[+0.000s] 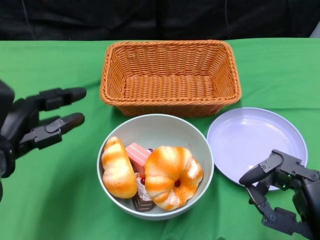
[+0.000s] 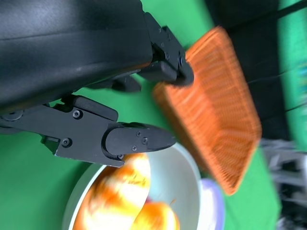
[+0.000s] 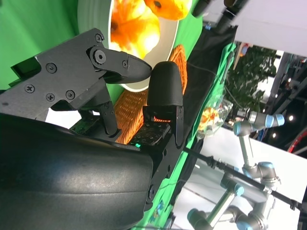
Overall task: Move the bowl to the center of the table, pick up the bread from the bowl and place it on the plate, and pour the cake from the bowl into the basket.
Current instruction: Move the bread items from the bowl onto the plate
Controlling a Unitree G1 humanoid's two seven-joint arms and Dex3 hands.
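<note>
While the bowl (image 1: 155, 167) already sits near the middle of the green tabletop (image 1: 60, 195), just in front of the wicker basket (image 1: 170, 77) and touching or nearly touching the lilac plate (image 1: 256, 142) on its right, nothing has been lifted out of it yet. Inside lie two pieces of bread: a long loaf (image 1: 118, 167) against the left wall and a round, ring-shaped bun (image 1: 172, 176) toward the right. Between and partly under them is the cake (image 1: 138, 156), a pink slice, with a darker piece below it that is hard to make out.

The left hand (image 1: 42, 125) hovers well to the left of the bowl, fingers spread and pointing toward it, holding nothing. The right hand (image 1: 282, 192) hangs over the near edge of the plate, fingers nearly closed and likewise empty.

The likely next step is taking out the bread, and the risks lie there. The bun rests on or against the cake, so a grasp reaching too deep could pinch the cake along with it or drag it onto the plate. The glazed, rounded bread may slip from the fingers if taken off-centre. Pressing down on one side could tip or slide the bowl, since neither hand steadies it. The right hand must also clear the plate rim; catching it would shove the plate away.
</note>
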